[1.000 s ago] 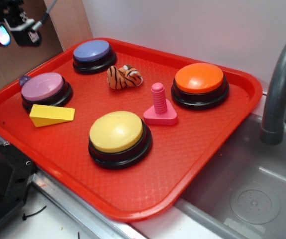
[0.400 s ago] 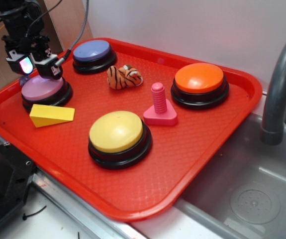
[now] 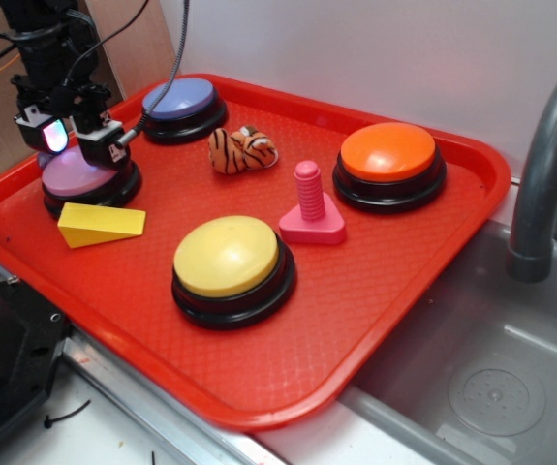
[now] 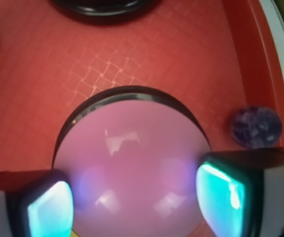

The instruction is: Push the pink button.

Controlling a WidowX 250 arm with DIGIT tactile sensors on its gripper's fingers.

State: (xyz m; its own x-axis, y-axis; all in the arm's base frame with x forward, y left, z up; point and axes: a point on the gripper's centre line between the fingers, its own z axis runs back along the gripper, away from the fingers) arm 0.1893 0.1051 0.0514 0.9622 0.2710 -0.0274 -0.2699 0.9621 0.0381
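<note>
Dropped from above the tray's far-left corner onto pink button (image 3: 79,172) at tray (image 3: 375,320) left, gripper (image 4: 134,197) spread astride dome; risk: fingers straddling, pressing nothing, or skidding off.

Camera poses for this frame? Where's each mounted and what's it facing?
Exterior: fixed off the tray's front corner, raised, looking down across it; shows the arm and claw over the pink button.
Wrist: on the arm, looking straight down between the two fingers.
Shared: pink button, open claw, red tray.
</note>
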